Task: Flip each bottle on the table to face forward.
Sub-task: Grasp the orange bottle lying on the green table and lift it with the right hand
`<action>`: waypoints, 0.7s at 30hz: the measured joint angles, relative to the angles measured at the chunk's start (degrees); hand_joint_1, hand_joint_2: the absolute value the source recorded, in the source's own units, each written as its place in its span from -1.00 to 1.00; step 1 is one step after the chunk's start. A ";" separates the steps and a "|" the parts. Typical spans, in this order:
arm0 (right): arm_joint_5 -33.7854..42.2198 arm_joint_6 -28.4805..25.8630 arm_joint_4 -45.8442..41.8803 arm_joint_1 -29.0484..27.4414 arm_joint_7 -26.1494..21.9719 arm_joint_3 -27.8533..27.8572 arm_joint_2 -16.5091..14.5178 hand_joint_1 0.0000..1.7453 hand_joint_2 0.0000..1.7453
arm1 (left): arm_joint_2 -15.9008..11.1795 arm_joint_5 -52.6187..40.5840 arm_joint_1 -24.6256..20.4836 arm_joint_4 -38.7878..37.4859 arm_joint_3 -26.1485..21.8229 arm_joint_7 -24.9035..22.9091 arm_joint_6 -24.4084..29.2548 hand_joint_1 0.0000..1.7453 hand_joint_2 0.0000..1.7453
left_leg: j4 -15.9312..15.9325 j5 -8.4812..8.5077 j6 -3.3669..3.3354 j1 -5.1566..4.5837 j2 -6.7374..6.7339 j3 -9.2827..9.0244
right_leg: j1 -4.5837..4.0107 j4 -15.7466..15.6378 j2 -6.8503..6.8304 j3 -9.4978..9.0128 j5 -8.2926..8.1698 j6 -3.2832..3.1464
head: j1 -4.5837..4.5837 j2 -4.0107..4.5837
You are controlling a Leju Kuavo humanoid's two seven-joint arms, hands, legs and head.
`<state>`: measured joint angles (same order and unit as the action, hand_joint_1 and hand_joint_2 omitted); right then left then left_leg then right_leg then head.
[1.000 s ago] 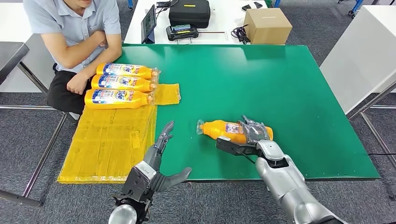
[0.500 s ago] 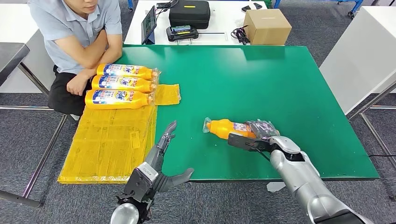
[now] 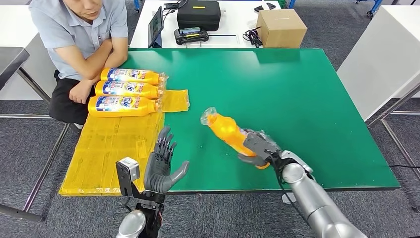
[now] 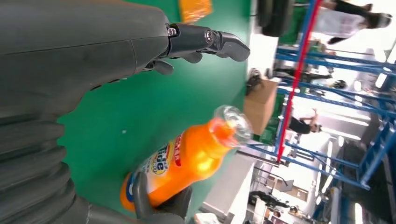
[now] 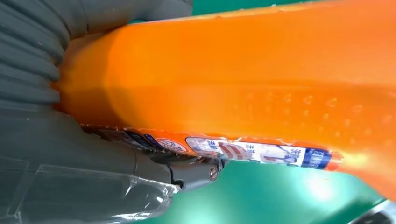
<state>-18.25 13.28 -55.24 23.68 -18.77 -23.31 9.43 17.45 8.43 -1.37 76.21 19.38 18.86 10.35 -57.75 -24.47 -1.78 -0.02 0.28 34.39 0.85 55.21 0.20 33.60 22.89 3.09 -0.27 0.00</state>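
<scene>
Orange plastic bottle with a clear-wrapped cap (image 3: 229, 133) is sitting tilted above the green table top (image 3: 297, 94), cap end raised, its base end wrapped in the fingers of the right hand (image 3: 257, 148). Near the table's front edge the left hand (image 3: 161, 163) is hovering with fingers spread, holding nothing. Three matching orange bottles (image 3: 126, 90) are lying side by side by the yellow mat (image 3: 109, 153).

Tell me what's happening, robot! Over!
Right hand gripping orange bottle, lifted and tilted off green table. Left hand open, fingers spread. Three bottles lined up by person. Nothing blocking.
</scene>
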 joint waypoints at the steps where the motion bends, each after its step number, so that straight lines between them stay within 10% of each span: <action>1: 0.36 0.00 -0.38 -0.21 -0.03 -0.13 -0.32 1.00 1.00 | 0.01 1.05 -0.07 -0.69 -0.06 -0.20 -0.07 -1.00 1.00 | 0.00 0.02 -0.01 0.01 0.03 0.05 | -0.01 0.01 -0.02 0.01 0.00 0.00 | 0.01 0.00; 21: 3.37 1.34 -2.62 1.40 -1.65 -4.39 -4.99 1.00 1.00 | 0.30 9.74 -1.60 -8.87 0.59 -2.75 -3.79 -1.00 1.00 | -0.01 0.03 -0.04 -0.08 0.10 0.47 | 0.10 0.01 -0.06 0.36 0.01 0.01 | 0.01 0.00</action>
<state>-14.87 14.62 -57.86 25.09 -20.42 -27.69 4.43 17.75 18.17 -2.97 67.34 19.97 16.11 6.56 -57.76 -24.44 -1.82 -0.09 0.38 34.86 0.95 55.22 0.14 33.96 22.89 3.10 -0.26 0.00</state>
